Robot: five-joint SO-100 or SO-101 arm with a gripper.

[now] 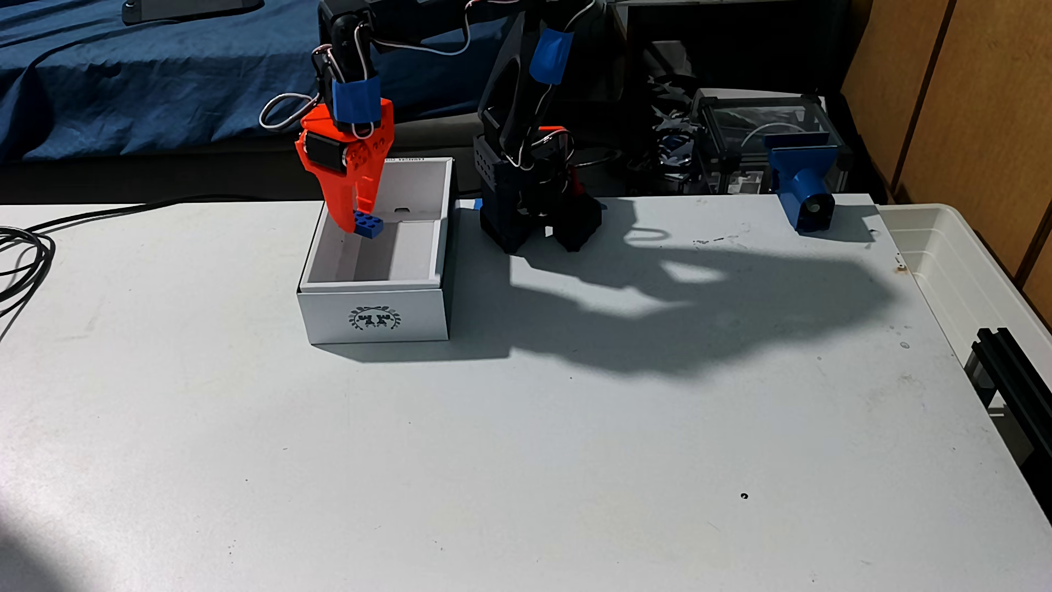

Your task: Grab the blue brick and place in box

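Note:
In the fixed view the orange gripper [360, 219] points down over the open white box [375, 316], which stands left of the arm's dark base and bears a dark wreath emblem on its near short side. Between the orange fingertips sits the small dark-blue studded brick [369, 223], held just above the box's inside, near its far left part. The gripper is shut on the brick. The box floor below the brick lies in shadow.
The arm's black base [535, 210] stands at the table's far edge. A blue clamp [804, 188] is fixed at the far right edge. A translucent white bin [962, 262] adjoins the table on the right. Black cables [23, 256] lie at the left edge.

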